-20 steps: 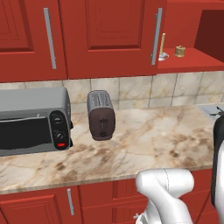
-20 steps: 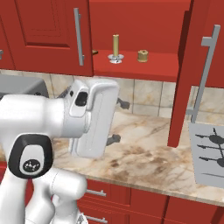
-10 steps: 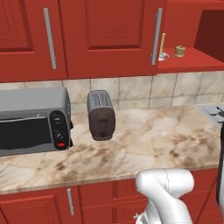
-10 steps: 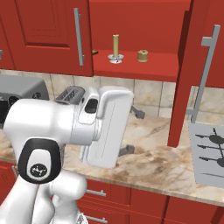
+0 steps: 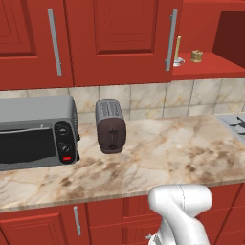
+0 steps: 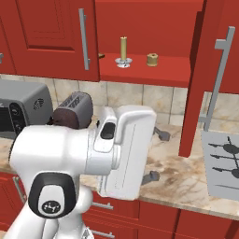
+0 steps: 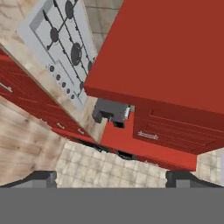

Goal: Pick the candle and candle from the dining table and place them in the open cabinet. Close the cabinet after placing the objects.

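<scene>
Both candles stand on the red shelf of the open cabinet (image 6: 144, 74): the slim olive-gold stick candle (image 6: 123, 48) upright on its clear round dish, the squat brass-gold candle (image 6: 152, 59) just beside it. The panelled door (image 6: 205, 79) with its long grey bar handle hangs ajar. Below, on the marbled stone worktop (image 5: 158, 158), sit a rounded brown toaster (image 5: 110, 126) and a boxy grey toaster oven (image 5: 36, 131). In the hand view the jaws (image 7: 111, 178) are spread wide, grasping nothing, with a grey hob (image 7: 61, 48) beyond
</scene>
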